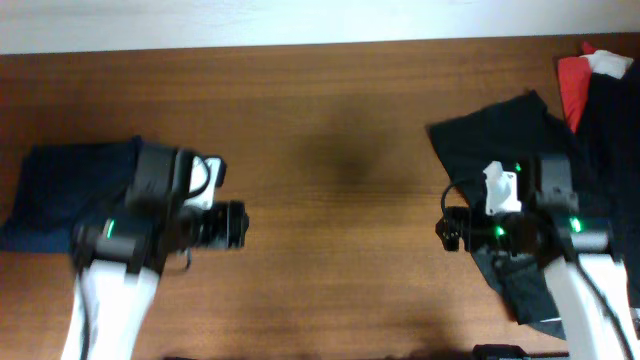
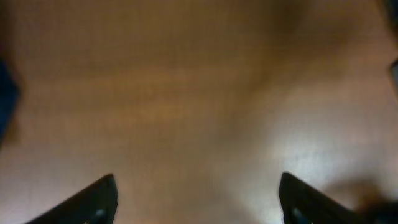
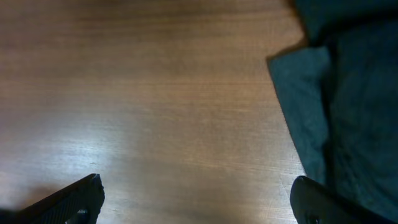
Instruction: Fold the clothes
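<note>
A folded navy-blue garment (image 1: 60, 190) lies at the table's left edge, partly under my left arm. A black garment (image 1: 500, 140) lies spread at the right, its edge also in the right wrist view (image 3: 336, 93). My left gripper (image 1: 232, 226) is open and empty over bare wood, right of the navy piece; its fingers (image 2: 196, 199) frame only wood. My right gripper (image 1: 448, 228) is open and empty at the black garment's left edge; its fingers (image 3: 196, 199) stand over wood, the right one close by the fabric.
A red and white cloth (image 1: 585, 75) lies at the far right corner beside more dark fabric (image 1: 610, 130). The brown wooden table (image 1: 330, 160) runs between the two arms. A pale wall edge (image 1: 300, 20) borders the back.
</note>
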`<action>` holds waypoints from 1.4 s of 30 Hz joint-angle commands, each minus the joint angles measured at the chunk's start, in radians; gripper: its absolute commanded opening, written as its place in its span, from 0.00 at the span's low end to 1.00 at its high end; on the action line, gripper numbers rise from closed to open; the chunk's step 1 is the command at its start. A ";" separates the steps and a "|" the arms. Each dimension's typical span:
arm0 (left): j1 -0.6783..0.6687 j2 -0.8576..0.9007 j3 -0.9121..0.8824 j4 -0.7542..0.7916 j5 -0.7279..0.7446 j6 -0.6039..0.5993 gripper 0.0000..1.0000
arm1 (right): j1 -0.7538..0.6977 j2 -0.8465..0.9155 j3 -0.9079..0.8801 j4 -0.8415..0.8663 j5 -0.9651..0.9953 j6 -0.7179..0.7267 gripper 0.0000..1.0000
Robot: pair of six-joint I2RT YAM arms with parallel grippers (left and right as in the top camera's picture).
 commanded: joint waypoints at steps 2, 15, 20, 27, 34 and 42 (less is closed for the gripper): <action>-0.004 -0.394 -0.209 0.102 -0.191 -0.108 0.87 | -0.006 -0.285 -0.029 0.068 0.076 -0.003 0.99; -0.004 -0.576 -0.427 0.254 -0.286 -0.121 0.99 | -0.006 -0.409 -0.029 0.075 0.179 -0.003 0.99; -0.004 -0.576 -0.427 0.254 -0.286 -0.121 0.99 | -0.005 -0.469 -0.034 0.074 0.177 -0.003 0.99; -0.004 -0.576 -0.427 0.254 -0.286 -0.121 0.99 | 0.080 -0.959 -0.502 0.552 0.151 -0.003 0.99; -0.004 -0.576 -0.427 0.254 -0.286 -0.121 0.99 | 0.080 -1.057 -0.858 1.017 0.153 -0.075 0.99; -0.004 -0.576 -0.427 0.254 -0.286 -0.121 0.99 | 0.080 -1.057 -1.003 1.056 0.153 -0.092 0.98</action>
